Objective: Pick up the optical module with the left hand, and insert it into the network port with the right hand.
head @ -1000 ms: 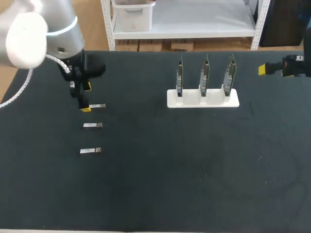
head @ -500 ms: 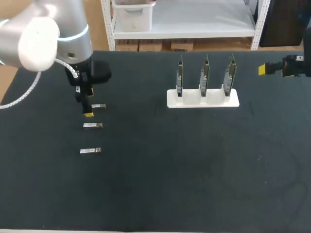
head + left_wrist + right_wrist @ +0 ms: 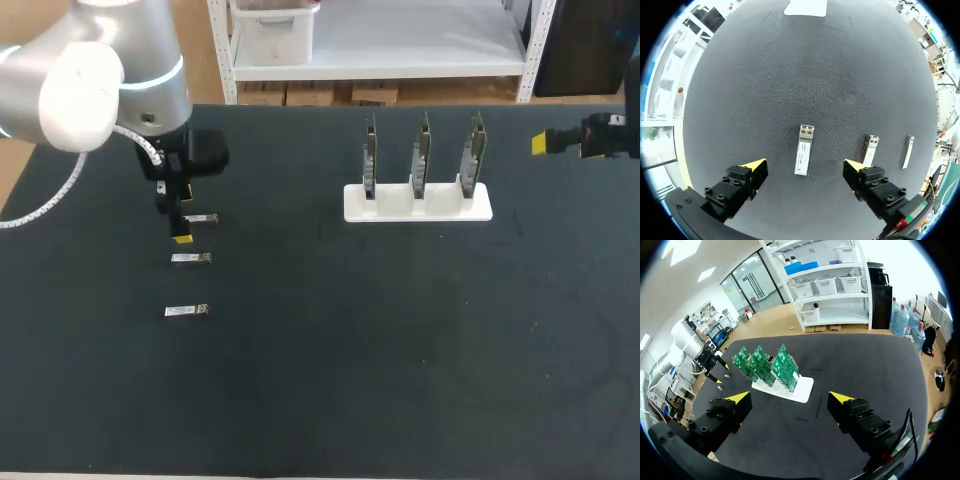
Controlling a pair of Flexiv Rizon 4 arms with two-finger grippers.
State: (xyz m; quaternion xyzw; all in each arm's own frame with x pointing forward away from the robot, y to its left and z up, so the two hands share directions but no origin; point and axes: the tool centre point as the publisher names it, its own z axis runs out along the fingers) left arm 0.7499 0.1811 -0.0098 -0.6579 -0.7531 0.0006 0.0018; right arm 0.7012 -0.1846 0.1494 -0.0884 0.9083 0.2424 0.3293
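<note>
The left gripper (image 3: 804, 169) hangs low over the left side of the black table (image 3: 400, 360). Its two fingers are spread wide apart and hold nothing. A small silver module (image 3: 804, 157) lies flat on the table right between them and touches neither finger. A second module (image 3: 869, 149) and a third module (image 3: 909, 151) lie beside it in a row. Well apart, on the right, a white stand (image 3: 418, 205) holds three green boards (image 3: 421, 150) standing up. The right gripper (image 3: 790, 400) hangs by the table's right edge, fingers wide apart and empty.
</note>
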